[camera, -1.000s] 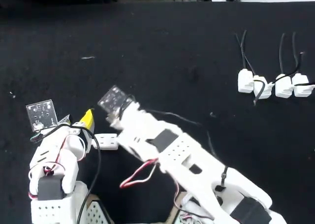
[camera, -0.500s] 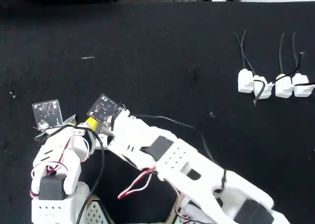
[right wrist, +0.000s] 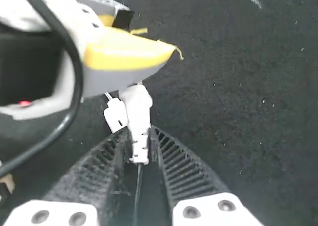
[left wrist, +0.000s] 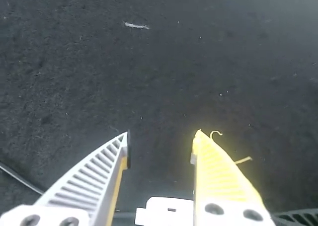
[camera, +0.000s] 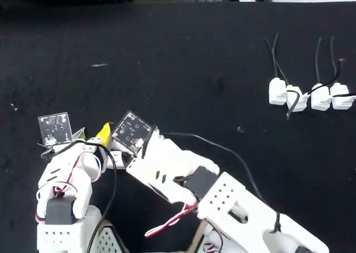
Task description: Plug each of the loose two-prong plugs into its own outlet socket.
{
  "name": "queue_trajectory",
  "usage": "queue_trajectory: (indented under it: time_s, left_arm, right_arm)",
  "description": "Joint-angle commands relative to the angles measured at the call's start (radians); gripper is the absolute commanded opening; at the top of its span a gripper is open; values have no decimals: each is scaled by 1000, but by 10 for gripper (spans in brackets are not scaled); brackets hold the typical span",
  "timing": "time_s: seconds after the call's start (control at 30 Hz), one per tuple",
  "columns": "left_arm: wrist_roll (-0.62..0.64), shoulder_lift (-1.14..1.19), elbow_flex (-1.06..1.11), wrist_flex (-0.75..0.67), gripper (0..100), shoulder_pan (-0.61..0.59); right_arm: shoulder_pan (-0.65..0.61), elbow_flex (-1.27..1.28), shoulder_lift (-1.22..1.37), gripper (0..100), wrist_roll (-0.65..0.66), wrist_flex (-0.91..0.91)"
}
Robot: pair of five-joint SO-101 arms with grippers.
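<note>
Right now my right gripper (right wrist: 140,136) is clamping its dark ribbed fingers on the white plug (right wrist: 139,107), which is sticking out forward just under the yellow finger (right wrist: 129,52) of my left gripper (left wrist: 161,136). That left gripper is holding its fingers apart above the black table (camera: 183,58), gripping nothing. Both grippers are sitting close together at the table's near left. Four white corded pieces (camera: 308,94) are lying in a row, well apart at the far right.

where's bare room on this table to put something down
Bare: the middle of the table, from the two arms across to the row of white corded pieces, and the stretch nearer than that row. Crowded: where the left gripper and right gripper meet at the white plug.
</note>
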Motion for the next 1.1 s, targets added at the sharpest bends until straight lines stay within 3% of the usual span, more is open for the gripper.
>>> queue_trajectory:
  time_s: [0.0, 1.07]
  left_arm:
    - [-14, 3, -5, -9, 216, 10]
    - [-15, 5, 65, -52, 216, 21]
  right_arm:
    - [-6, 1, -59, 11, -29, 9]
    - [-8, 7, -67, 11, -34, 2]
